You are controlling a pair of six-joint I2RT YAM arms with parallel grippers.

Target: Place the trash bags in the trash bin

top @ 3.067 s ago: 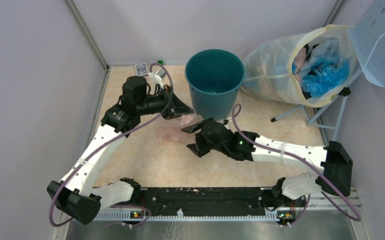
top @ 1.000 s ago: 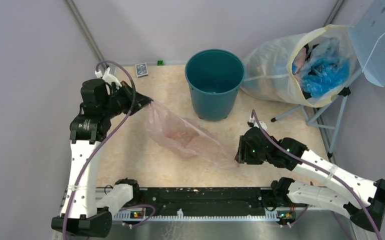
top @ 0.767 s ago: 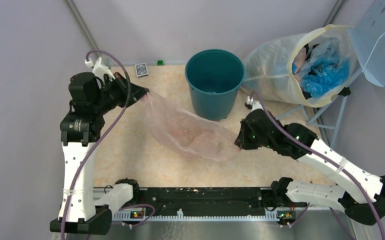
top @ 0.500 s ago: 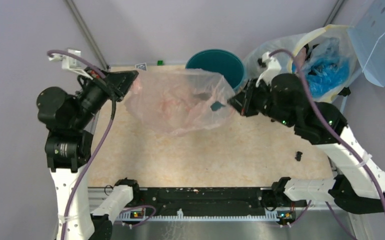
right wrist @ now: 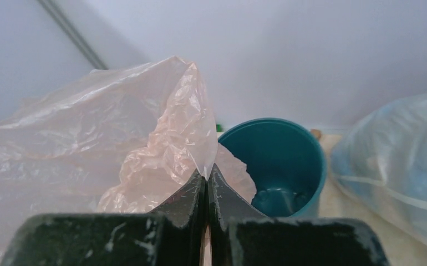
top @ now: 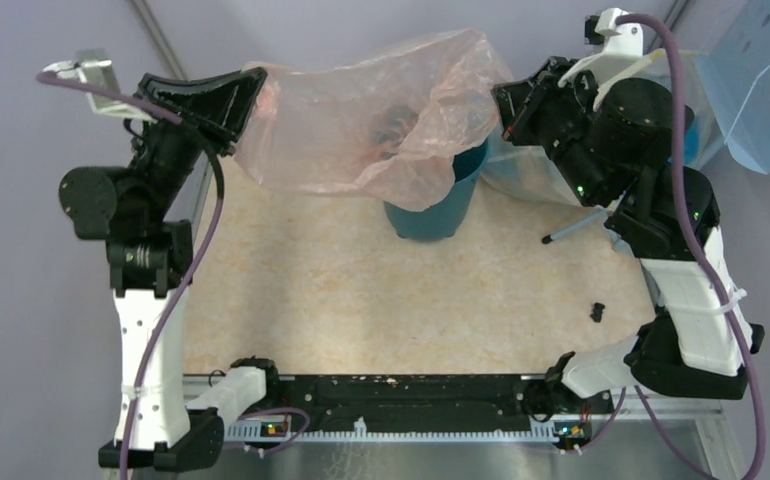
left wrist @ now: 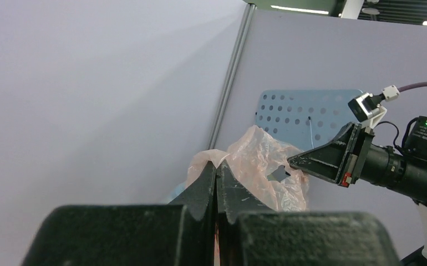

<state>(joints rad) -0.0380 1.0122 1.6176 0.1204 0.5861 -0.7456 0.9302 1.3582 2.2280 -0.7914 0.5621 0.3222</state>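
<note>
So both arms are up high here with the thin translucent pale pink plastic bag [top: 361, 120] stretched out between them, well off the beige table [top: 381, 300]. The left gripper [left wrist: 216, 169] has its two fingers pressed flat together, pinching the bag's left edge; in the left wrist view the plastic bunches up right past the tips. Same deal on the other side: the right gripper [right wrist: 206, 174] is clamped tight on the bag's right edge, with a little peak of pink film sticking up from between the closed fingers. The bag hangs in a loose, crinkly sheet and its lower fold droops over the mouth of the round dark teal plastic bin [top: 431, 220]. From above it covers most of the opening, leaving just the right side of the rim and the front wall showing. In the right wrist view the fold sits at the bin's left rim, and honestly I can't tell if any of it actually dips inside. A big clear plastic sack [right wrist: 389, 160] sits just to the right of the bin, mostly hidden behind the right arm from above, and a pale blue perforated panel [top: 766, 80] is off in the far right corner. There's also a small black bit [top: 596, 312] lying on the table near the right arm.
</note>
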